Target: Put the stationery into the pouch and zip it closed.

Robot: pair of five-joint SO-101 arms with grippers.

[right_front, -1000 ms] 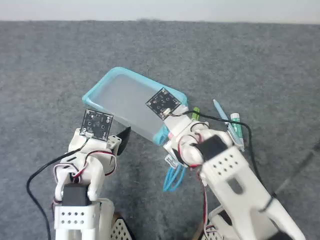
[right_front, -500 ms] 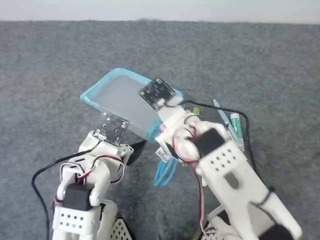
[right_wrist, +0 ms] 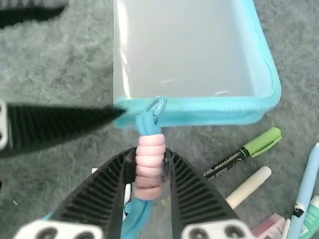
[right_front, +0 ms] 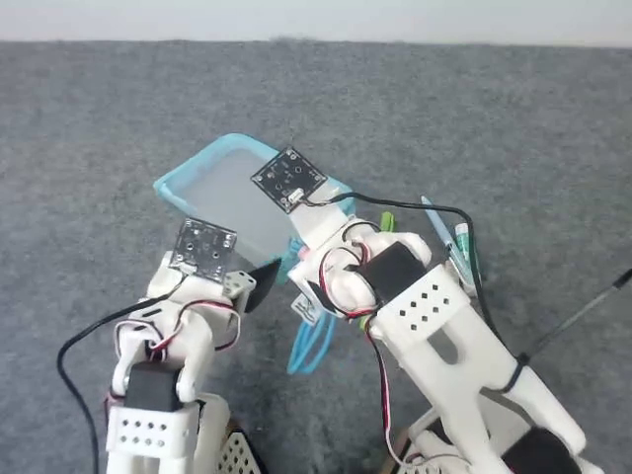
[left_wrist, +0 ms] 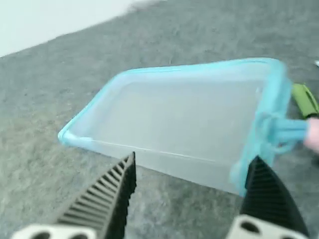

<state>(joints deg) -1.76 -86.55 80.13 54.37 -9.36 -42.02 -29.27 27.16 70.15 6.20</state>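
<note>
A see-through pouch [right_front: 225, 193] with cyan trim lies on the grey carpet, also seen as the pouch [left_wrist: 184, 124] and pouch [right_wrist: 189, 55]. My right gripper [right_wrist: 149, 157] is shut on the pink bead pull [right_wrist: 149, 167] of the cyan zip cord, at the pouch's near edge; in the high view the right gripper [right_front: 308, 265] is there too. My left gripper [left_wrist: 194, 162] is open just short of the pouch's near side, its black finger [right_front: 259, 276] beside the right gripper. A green marker [right_wrist: 244, 152], a cream pen [right_wrist: 249, 186] and a blue pen [right_wrist: 306, 189] lie on the carpet.
A cyan cord loop [right_front: 311, 341] hangs under the right arm. More pens [right_front: 464, 247] lie right of that arm, with the green marker [right_front: 387, 219] beside them. Both arm bases stand at the near edge. Open carpet stretches behind and left of the pouch.
My right gripper has moved left along the pouch's near edge with the pink pull in it. The left gripper has swung in toward that same edge.
</note>
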